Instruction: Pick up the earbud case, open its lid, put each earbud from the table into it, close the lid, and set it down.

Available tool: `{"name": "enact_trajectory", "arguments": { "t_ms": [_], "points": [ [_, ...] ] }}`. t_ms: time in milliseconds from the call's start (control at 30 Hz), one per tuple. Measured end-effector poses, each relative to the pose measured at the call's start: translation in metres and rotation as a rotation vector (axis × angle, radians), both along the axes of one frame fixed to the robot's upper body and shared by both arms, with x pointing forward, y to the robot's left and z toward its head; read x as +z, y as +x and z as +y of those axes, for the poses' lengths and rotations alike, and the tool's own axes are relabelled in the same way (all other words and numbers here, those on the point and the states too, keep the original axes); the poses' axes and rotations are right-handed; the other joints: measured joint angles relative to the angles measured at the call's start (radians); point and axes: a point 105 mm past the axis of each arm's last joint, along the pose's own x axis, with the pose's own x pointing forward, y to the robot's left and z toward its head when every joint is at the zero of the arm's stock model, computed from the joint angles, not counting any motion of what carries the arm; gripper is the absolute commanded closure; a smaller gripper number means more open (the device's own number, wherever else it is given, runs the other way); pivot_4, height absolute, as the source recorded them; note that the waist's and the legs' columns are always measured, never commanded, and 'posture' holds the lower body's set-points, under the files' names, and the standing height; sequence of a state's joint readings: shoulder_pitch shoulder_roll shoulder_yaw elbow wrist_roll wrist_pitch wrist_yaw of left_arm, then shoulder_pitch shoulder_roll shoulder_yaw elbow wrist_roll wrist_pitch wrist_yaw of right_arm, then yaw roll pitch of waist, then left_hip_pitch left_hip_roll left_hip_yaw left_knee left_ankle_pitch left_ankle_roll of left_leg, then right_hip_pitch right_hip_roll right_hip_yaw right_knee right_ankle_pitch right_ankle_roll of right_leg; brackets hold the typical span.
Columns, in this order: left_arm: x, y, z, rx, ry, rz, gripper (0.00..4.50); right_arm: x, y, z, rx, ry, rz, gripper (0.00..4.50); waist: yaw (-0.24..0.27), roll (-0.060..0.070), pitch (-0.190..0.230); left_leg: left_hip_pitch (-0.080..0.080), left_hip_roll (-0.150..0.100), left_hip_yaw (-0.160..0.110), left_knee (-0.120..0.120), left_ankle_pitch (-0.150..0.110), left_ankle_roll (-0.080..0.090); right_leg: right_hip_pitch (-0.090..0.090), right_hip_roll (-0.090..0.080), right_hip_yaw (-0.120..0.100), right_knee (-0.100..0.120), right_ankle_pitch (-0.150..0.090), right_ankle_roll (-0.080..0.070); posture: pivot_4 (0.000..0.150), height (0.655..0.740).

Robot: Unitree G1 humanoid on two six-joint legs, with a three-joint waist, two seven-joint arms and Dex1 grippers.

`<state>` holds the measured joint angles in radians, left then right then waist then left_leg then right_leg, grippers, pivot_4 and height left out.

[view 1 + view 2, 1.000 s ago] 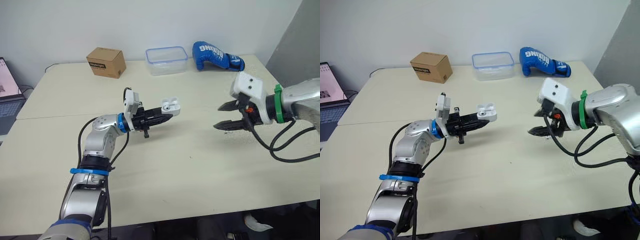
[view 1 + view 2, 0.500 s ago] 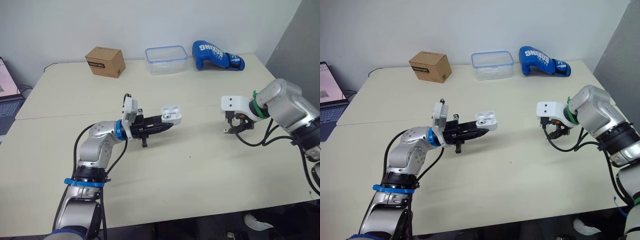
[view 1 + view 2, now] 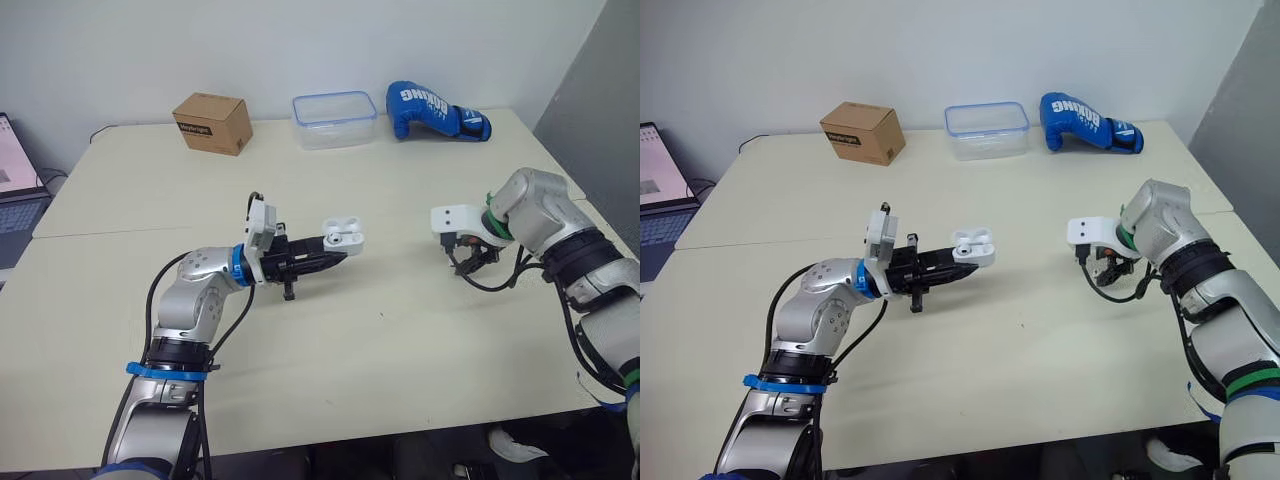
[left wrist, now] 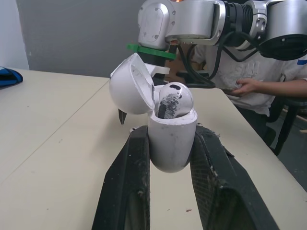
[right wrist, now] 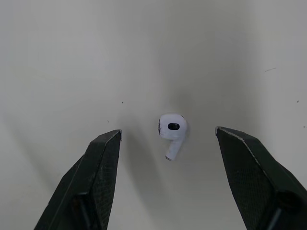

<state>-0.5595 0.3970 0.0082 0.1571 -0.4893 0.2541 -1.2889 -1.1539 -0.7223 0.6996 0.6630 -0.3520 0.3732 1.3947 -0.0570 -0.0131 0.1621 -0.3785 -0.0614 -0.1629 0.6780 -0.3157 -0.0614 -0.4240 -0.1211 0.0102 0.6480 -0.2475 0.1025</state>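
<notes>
A pale table (image 3: pixel 400 360) stands against a white wall (image 3: pixel 300 40). Along its far edge, left to right and each apart from the next, sit a brown cardboard box (image 3: pixel 211 123), a clear container (image 3: pixel 334 120) with a blue-rimmed lid, and a blue boxing glove (image 3: pixel 437 111) on its side. An open laptop (image 3: pixel 18 225) shows past the table's left edge. A person (image 4: pixel 249 62) in a white shirt sits beyond the table.

white earbud case (image 4: pixel 171 148) clamped between two black fingers (image 4: pixel 125 184) of left gripper (image 4: pixel 171 132), held upright above beige table (image 4: pixel 53 129). lid (image 4: pixel 128 87) hinged open, tilted back. one earbud (image 4: pixel 173 98) seated in case mouth, dark smudges seen on it. behind, silver right arm (image 4: pixel 192 21) with green ring (image 4: pixel 148 49) and black cables seen. person in white shirt (image 4: pixel 259 62) seated at table's far edge, hand (image 4: pixel 247 86) rested on it.
</notes>
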Motion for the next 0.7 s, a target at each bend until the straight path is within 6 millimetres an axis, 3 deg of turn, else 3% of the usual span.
{"name": "enact_trajectory", "arguments": {
  "t_ms": [533, 633, 700],
  "points": [
    [-0.0016, 0.0008, 0.0005, 0.012, -0.001, 0.006, 3.73, -0.0087, 0.0047, 0.0001, -0.013, -0.010, 0.024, 1.26, -0.001, 0.000, 0.000, 0.000, 0.000, 0.000, 0.000, 0.000, 0.000, 0.000, 0.000, 0.000, 0.000, 0.000, 0.000, 0.150, 0.7307],
    [-0.0018, 0.0008, 0.0005, 0.013, -0.001, 0.007, 3.73, -0.0085, 0.0059, -0.0002, -0.013, -0.009, 0.021, 1.80, 0.000, 0.000, 0.000, 0.000, 0.000, 0.000, 0.000, 0.000, 0.000, 0.000, 0.000, 0.000, 0.000, 0.000, 0.000, 0.150, 0.7307],
    [-0.0023, 0.0006, 0.0007, 0.014, -0.001, 0.008, 3.73, -0.0093, 0.0060, -0.0005, -0.015, -0.008, 0.024, 1.80, -0.001, 0.000, 0.000, 0.000, 0.000, 0.000, 0.000, 0.000, 0.000, 0.000, 0.000, 0.000, 0.000, 0.000, 0.000, 0.150, 0.7307]
  ]
}}
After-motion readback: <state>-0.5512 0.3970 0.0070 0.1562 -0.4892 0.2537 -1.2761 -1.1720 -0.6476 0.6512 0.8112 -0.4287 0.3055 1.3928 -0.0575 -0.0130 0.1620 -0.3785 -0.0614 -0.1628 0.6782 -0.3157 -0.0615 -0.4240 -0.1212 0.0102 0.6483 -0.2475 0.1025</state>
